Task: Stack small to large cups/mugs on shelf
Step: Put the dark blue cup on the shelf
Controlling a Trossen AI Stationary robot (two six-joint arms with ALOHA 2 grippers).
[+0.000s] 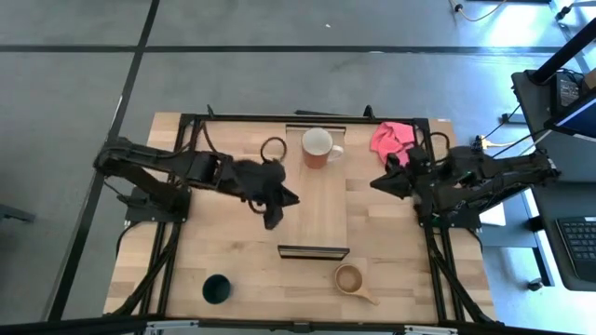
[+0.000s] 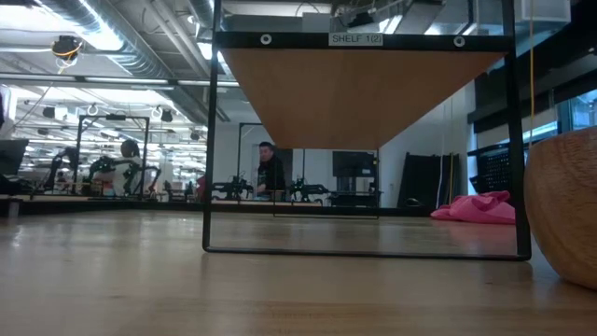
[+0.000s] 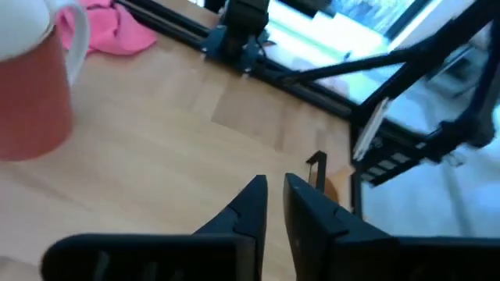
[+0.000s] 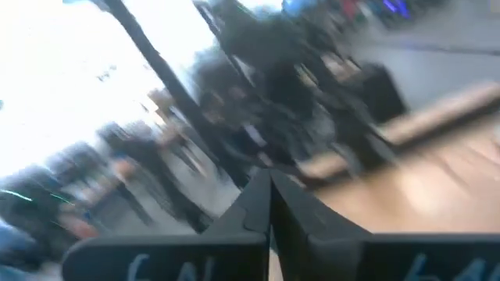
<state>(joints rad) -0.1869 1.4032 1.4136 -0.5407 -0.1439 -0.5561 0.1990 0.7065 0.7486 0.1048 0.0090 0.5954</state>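
Note:
The red-orange mug (image 1: 318, 147) stands upright on the far end of the shelf (image 1: 322, 209), with its white handle toward the right; the left wrist view shows it too (image 3: 31, 94). On the table near the front edge stand the dark green cup (image 1: 216, 288) and the tan wooden cup (image 1: 352, 279), which also shows at the low view's edge (image 2: 567, 205). My left gripper (image 1: 291, 198) hovers at the shelf's left edge, nearer than the mug, its fingers (image 3: 273, 191) a narrow gap apart and empty. My right gripper (image 1: 377, 183) is in motion right of the shelf, shut (image 4: 269, 187).
A pink cloth (image 1: 391, 138) lies at the table's far right, beside the right arm. The shelf rests raised on a black frame (image 2: 213, 140). A black cable on my left arm loops left of the mug. A person (image 2: 269, 168) stands far behind the table.

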